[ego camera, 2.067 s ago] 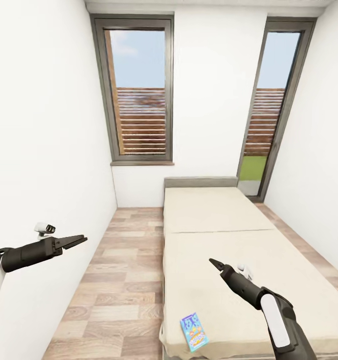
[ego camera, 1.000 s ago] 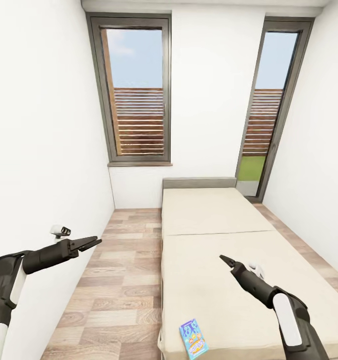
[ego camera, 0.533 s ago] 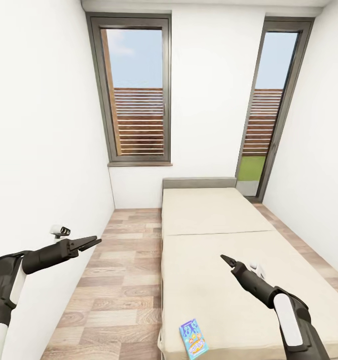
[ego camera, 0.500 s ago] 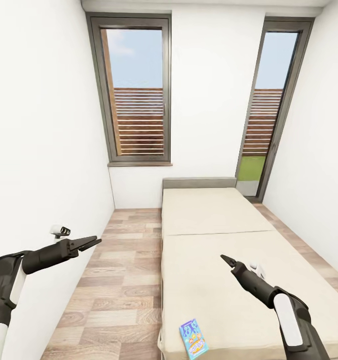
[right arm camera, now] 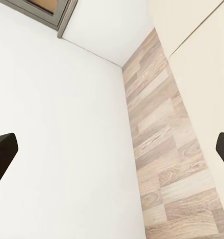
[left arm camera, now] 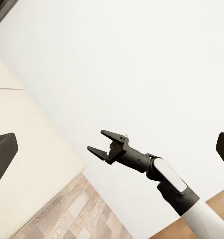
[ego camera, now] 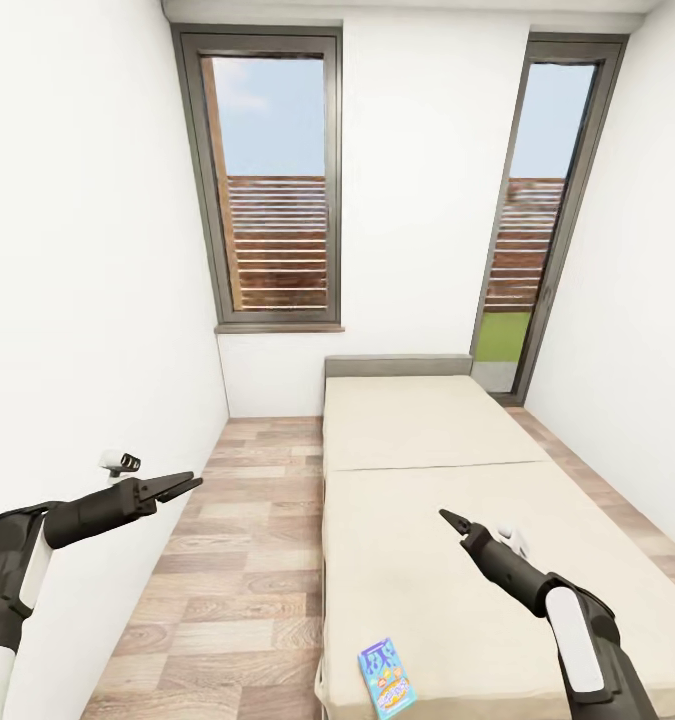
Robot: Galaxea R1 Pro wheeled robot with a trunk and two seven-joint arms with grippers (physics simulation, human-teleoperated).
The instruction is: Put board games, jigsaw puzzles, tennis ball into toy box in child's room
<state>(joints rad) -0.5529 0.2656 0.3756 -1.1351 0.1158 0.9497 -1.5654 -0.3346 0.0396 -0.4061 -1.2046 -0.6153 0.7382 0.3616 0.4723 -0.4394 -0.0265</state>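
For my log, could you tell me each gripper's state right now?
Left gripper: open, holding nothing.
Right gripper: open, holding nothing.

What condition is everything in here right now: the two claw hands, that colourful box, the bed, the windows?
left gripper: open, empty, held in the air over the floor.
right gripper: open, empty, raised above the bed.
board game: blue box lying flat at the bed's near corner, untouched.
bed: bare beige mattress, nothing else seen on it.
left window: shut.
right glazed door: appears shut.
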